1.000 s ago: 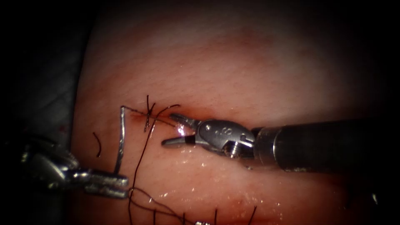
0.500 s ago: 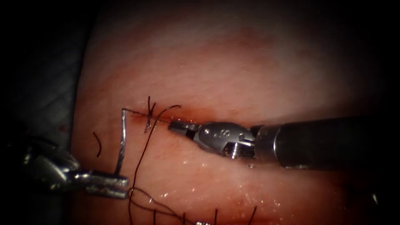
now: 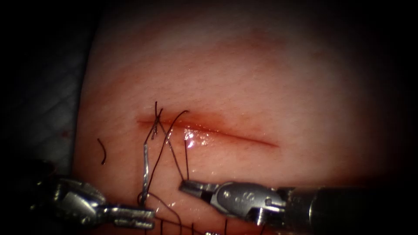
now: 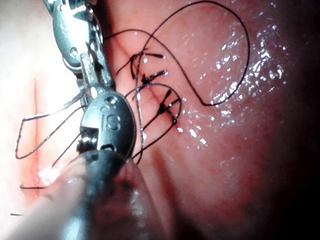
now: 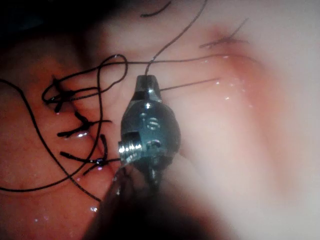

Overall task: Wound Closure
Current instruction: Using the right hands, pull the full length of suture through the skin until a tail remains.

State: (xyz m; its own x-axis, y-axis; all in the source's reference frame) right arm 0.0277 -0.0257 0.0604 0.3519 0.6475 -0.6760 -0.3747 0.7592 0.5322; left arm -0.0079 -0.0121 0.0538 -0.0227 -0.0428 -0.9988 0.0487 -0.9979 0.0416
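Two tools sit below the cut (image 3: 209, 129) in the endoscope view, on the tissue (image 3: 244, 78). The left tool (image 3: 130, 216) is clenched on the needle (image 3: 145, 174) at its lower end; the needle rises from those jaws toward the knot (image 3: 155, 118) at the cut's left end, out of the tissue. The right tool (image 3: 190, 188) is closed on the thread (image 3: 186, 159), which runs up from its tip to the cut beside the knot. A loose cut end of thread (image 3: 102, 151) lies left of the cut. In the left wrist view, the left tool (image 4: 90, 75) grips the needle (image 4: 35, 131), with dark thread (image 4: 235, 65) looping over wet tissue (image 4: 240, 165). In the right wrist view, the right tool (image 5: 146, 80) pinches thread (image 5: 175, 35) at its closed tip, near the tied stitches (image 5: 80, 125).
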